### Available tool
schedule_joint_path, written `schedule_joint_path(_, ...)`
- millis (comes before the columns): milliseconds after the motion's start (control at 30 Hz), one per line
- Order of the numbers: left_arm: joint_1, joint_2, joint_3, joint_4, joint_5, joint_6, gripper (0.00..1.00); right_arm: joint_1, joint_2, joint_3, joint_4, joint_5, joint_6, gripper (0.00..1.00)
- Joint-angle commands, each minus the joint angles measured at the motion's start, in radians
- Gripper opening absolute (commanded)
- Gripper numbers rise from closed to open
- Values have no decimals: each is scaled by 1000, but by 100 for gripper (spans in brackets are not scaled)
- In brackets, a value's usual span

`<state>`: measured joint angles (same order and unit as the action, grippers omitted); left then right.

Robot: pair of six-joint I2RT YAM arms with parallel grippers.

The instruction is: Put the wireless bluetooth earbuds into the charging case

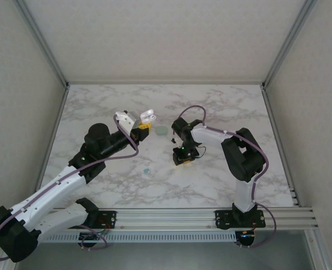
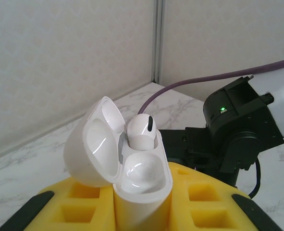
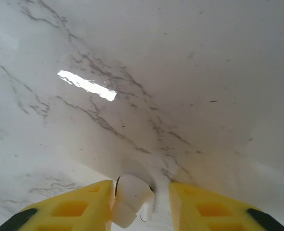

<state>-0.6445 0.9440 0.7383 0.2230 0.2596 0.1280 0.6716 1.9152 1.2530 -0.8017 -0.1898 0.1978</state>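
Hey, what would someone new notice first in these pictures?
First the open white case, clamped upright in the left gripper, with one earbud seated and the slot beside it empty. Then a second earbud, white, between the right gripper's yellow fingers with a gap on one side, down near the marble table.

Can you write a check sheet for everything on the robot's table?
Surface: marbled table, nothing spilled.
Job's things: open white case, one earbud seated, near slot empty; second earbud; pale green piece and small teal piece loose on the table.
Clutter: nothing seen.
Grippers: left gripper shut on the case; right gripper straddles the second earbud, grip unclear.
Cables: purple cable along each arm.
Surroundings: pale walls, metal rail.
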Motion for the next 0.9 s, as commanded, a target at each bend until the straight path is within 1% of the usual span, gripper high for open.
schedule_joint_path(0,8,2,26,6,7,0,14,-15,-11,21,-25,90,13,38)
schedule_joint_path(100,8,1,23,6,5,-1,14,-21,-34,11,-9,70,21,38)
schedule_joint_path(233,8,1,21,7,5,-2,14,-25,-61,3,-4,63,17,34)
schedule_joint_path(300,8,1,20,7,6,-2,14,-29,-64,2,-13,59,9,31)
schedule_joint_path(400,8,2,20,10,6,-4,14,-39,-67,-1,-13,52,6,31)
schedule_joint_path(700,8,4,24,2,13,-2,14,-53,-50,-4,-47,126,1,28)
schedule_joint_path(867,8,-1,20,-1,9,-4,14,-56,-78,-37,-39,126,-6,28)
